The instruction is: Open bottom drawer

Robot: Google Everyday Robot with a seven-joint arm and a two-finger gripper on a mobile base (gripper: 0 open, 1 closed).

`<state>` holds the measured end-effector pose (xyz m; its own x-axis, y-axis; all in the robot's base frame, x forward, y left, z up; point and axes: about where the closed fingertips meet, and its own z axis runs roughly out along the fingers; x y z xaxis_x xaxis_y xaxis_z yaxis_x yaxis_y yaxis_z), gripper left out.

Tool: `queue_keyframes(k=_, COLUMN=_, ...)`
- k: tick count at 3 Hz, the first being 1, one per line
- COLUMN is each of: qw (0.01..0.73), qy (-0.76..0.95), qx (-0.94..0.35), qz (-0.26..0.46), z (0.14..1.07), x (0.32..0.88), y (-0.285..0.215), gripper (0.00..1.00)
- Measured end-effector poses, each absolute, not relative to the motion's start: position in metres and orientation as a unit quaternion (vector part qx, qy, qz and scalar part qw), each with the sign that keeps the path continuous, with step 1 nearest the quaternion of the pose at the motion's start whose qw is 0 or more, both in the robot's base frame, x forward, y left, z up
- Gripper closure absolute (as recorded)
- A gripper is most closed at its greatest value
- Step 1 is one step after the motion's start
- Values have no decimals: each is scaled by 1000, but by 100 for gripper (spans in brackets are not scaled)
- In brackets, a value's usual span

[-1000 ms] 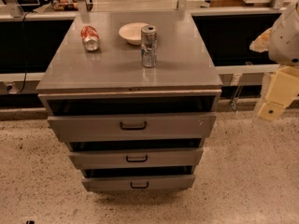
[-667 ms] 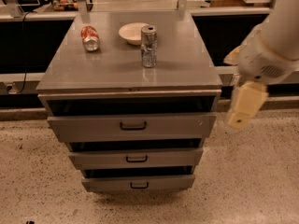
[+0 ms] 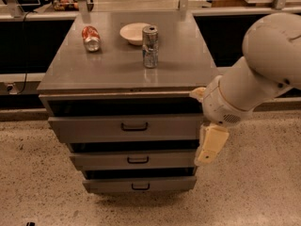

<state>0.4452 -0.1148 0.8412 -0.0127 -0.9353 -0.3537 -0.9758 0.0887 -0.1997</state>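
The bottom drawer (image 3: 108, 185) sits lowest in the grey cabinet, at 6 o'clock in the view, just above the speckled floor, with its small black loop handle (image 3: 140, 186) in the middle of the front. From the claw (image 3: 207, 153) that handle lies at about 8 o'clock, lower and well to the left. The drawer front and the handle both run along the 9-to-3 line, so the reach probably has to drop and cross leftward before any pull toward the camera. There is only 1 arm (image 3: 263, 65). It comes in from 2 o'clock, its thick white forearm slopes down toward 8 o'clock, and the wrist bends so the cream claw hangs pointing near 6 o'clock. The claw hangs in front of the cabinet's right edge, level with the top drawer, with one finger reaching down to the middle drawer (image 3: 103, 160). It is apart from every handle, and it is spread wide. A dark gap shows above each of the 3 fronts. On the surface (image 3: 113, 69) a red can (image 3: 91, 38) lies on its side, a pale bowl (image 3: 134, 33) sits near 12 o'clock, and a silver can (image 3: 150, 46) stands upright, all clear of the reach.
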Motion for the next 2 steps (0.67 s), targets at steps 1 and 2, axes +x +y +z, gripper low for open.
queue_keyframes(k=1, qw=176, qy=718, qx=-671, qz=64, z=832, x=444, y=-116, gripper=0)
queue_keyframes(k=2, qw=161, qy=715, qx=-674, qz=91, z=785, x=424, y=-119, gripper=0)
